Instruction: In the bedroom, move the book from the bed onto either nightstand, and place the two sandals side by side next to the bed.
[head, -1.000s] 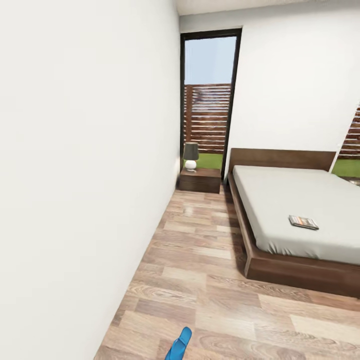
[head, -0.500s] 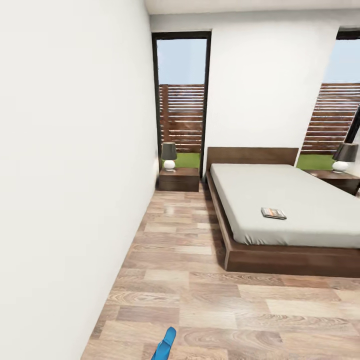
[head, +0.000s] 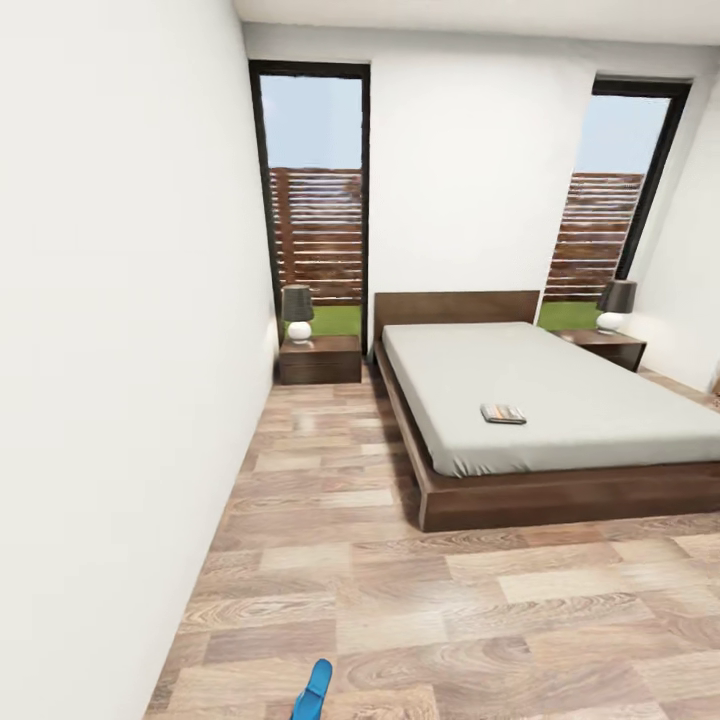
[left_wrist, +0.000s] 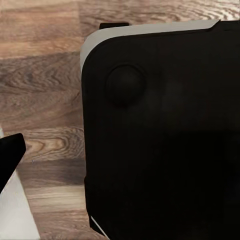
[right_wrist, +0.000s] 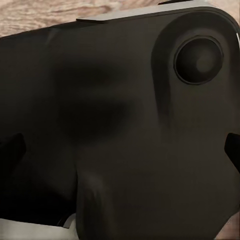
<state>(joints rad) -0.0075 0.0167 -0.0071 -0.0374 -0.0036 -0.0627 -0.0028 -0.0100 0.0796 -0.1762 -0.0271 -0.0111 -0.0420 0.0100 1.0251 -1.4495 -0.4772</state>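
Swinging right, the camera now takes in a second window (head: 622, 190) and far nightstand (head: 603, 346). Left nightstand (head: 319, 358) sits mid-frame, then the bed (head: 520, 395); the book (head: 503, 413), grey with an orange band, lies flat near its foot. Lower left, a blue sandal (head: 313, 692) pokes in. Wrist views give dark robot body over floor; jaw state, cannot tell.

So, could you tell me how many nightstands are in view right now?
2. One nightstand stands left of the bed by the left window, a lamp on it; the other nightstand is at the bed's right, also bearing a lamp.
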